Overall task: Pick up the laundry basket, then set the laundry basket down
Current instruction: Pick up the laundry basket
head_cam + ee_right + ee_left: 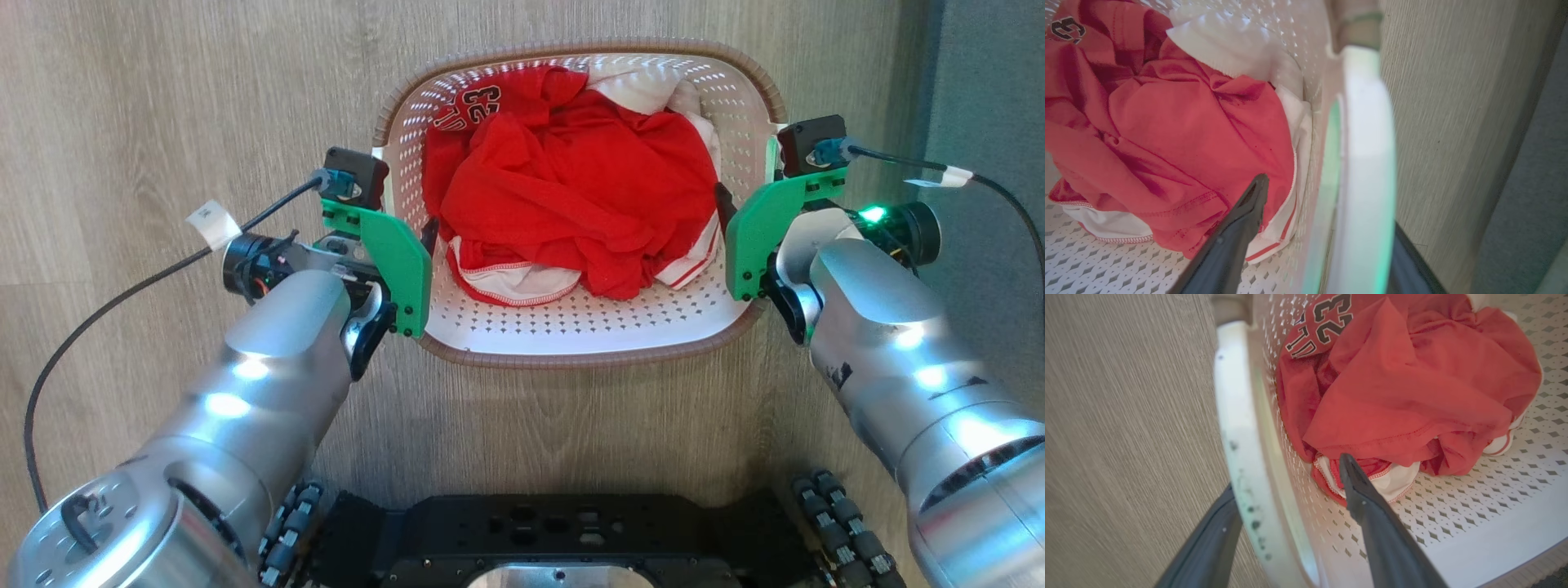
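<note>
Here, upright between the two grippers, the laundry basket (571, 327), brown rim uppermost, over a wood-look floor (163, 98). Cannot tell whether resting on that floor or raised off it.

Inside the basket, a heap of red clothing (571, 188), with a jersey numbered 23 (1331, 318) toward the basket's far left corner and white fabric (645, 86) toward its far right corner.

Astride the basket's left handle (1237, 416), the left gripper (408, 237): dark fingers (1372, 514) apart, one inside the basket and clear of its wall, the other outside, against the handle's edge.

Astride the basket's right handle (1367, 143), the right gripper (744, 208): likewise spread, one finger inside beside the red heap, the other outside and mostly hidden behind the handle.

On the basket's near side, the robot's black base (555, 531). Beyond the basket's right side, a grey strip (980, 82).
</note>
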`<state>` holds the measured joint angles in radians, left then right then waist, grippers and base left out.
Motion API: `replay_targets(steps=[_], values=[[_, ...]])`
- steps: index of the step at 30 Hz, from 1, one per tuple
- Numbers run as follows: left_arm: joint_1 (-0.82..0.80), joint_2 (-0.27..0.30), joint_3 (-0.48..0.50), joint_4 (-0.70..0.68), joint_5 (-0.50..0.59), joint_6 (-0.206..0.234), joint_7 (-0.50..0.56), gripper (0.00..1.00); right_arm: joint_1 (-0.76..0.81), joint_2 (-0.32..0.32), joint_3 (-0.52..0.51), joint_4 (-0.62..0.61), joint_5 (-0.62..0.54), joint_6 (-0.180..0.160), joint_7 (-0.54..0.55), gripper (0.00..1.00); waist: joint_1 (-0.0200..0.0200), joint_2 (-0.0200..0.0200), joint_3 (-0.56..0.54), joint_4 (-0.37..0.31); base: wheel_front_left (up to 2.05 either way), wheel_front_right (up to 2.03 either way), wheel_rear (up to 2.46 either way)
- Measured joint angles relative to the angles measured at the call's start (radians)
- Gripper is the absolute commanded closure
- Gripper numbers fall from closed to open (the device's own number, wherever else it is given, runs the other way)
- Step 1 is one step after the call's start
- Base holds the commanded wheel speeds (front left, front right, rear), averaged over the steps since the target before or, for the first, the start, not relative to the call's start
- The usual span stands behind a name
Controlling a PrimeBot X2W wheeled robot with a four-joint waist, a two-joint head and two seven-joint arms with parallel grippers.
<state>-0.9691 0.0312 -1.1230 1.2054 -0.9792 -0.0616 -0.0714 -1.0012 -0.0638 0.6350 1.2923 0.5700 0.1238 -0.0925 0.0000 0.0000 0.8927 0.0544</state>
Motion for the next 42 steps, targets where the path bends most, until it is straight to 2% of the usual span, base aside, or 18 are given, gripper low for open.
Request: replay_targets(steps=[8,9,10,11,12,27,42], values=[[0.0,0.0,-0.029,0.0,-0.028,0.0,-0.005,0.0,0.0,-0.007,-0.025,0.0,-0.015,0.0,0.005,0.01,0.0,0.0,0.004,0.001,0.0,0.0,0.0],[0.0,0.0,-0.031,-0.001,-0.033,0.0,-0.005,0.09,0.0,-0.007,-0.028,0.0,-0.019,0.0,0.006,0.4,0.0,0.0,0.005,0.001,0.0,0.0,0.0],[0.0,0.0,-0.032,-0.001,-0.038,0.0,-0.005,0.49,0.0,-0.007,-0.031,0.0,-0.021,0.0,0.012,0.67,0.0,0.0,0.005,0.002,0.0,0.0,0.0],[-0.001,0.0,-0.033,-0.002,-0.044,0.0,-0.005,0.86,0.0,-0.007,-0.034,0.0,-0.024,0.0,0.012,1.0,0.0,0.0,0.006,0.002,0.0,0.0,0.0],[-0.001,0.0,-0.034,0.0,-0.049,0.002,-0.005,1.0,0.0,-0.007,-0.037,0.0,-0.026,0.0,0.013,1.0,0.0,0.0,0.007,0.002,0.0,0.0,0.0],[-0.006,0.001,-0.077,-0.001,-0.119,-0.001,0.025,1.0,0.0,-0.008,-0.064,0.001,-0.031,0.0,0.036,1.0,0.0,0.0,-0.002,0.009,0.0,0.0,0.0],[0.03,0.002,-0.123,0.001,-0.163,-0.03,0.118,1.0,0.031,-0.007,-0.021,0.001,0.004,0.0,0.227,1.0,0.0,0.0,-0.112,0.006,0.0,0.0,0.0]])
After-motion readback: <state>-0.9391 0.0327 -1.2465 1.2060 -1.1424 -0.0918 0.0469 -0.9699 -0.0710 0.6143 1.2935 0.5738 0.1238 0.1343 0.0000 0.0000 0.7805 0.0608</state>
